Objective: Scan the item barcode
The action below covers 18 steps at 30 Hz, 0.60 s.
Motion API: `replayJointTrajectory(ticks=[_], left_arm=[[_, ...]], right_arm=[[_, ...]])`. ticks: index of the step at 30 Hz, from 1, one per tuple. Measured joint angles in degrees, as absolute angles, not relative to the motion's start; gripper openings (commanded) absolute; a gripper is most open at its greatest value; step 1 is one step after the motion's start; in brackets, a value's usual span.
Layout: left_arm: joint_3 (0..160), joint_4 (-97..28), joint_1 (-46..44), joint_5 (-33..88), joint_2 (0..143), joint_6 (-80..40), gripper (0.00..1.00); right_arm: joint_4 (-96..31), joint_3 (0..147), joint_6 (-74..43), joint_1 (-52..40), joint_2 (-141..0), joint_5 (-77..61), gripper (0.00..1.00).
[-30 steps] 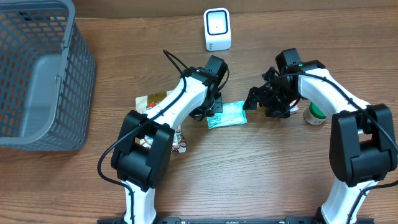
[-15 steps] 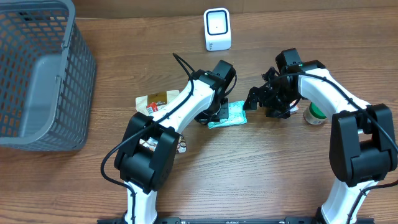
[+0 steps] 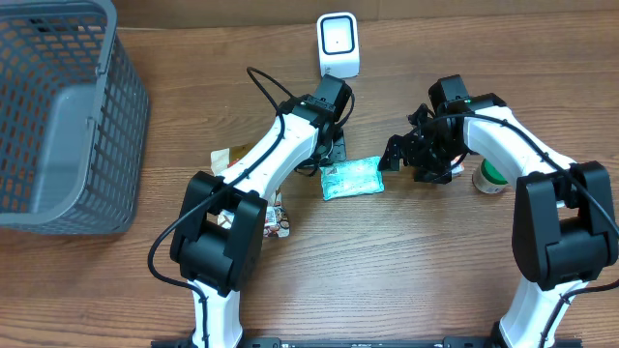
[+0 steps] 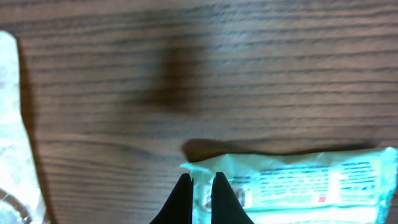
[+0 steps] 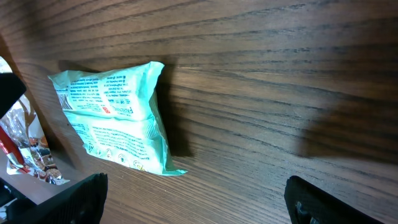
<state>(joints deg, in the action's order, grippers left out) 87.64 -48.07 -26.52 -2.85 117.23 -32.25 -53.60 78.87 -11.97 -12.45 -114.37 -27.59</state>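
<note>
The item, a teal packet (image 3: 351, 178) with small print, lies flat on the wooden table in front of the white scanner (image 3: 338, 45). My left gripper (image 3: 332, 158) is shut, its tips (image 4: 200, 182) over the packet's (image 4: 298, 183) far-left corner; I cannot tell whether they pinch the crimped edge. To the packet's right, my right gripper (image 3: 398, 162) stands wide open and apart from it. In the right wrist view the packet (image 5: 112, 115) lies ahead and to the left, beyond the gap of the right gripper (image 5: 196, 186), which holds nothing.
A grey mesh basket (image 3: 58, 116) fills the far left. Snack packets (image 3: 235, 157) lie under the left arm, another (image 3: 279, 220) nearer the front. A white tub with a green lid sits beside the right arm.
My left arm swung right over the packet, then drew back toward the scanner, uncovering the packet. The packet has hardly shifted. The right arm has not moved.
</note>
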Motion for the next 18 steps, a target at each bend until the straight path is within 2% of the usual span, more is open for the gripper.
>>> replayJointTrajectory(ticks=[18], left_arm=[[80.01,-45.76,-26.76,-3.01,117.23,-32.29,0.04]], right_arm=[[-53.6,78.87,-11.94,-12.45,-114.37,-27.59,0.93]])
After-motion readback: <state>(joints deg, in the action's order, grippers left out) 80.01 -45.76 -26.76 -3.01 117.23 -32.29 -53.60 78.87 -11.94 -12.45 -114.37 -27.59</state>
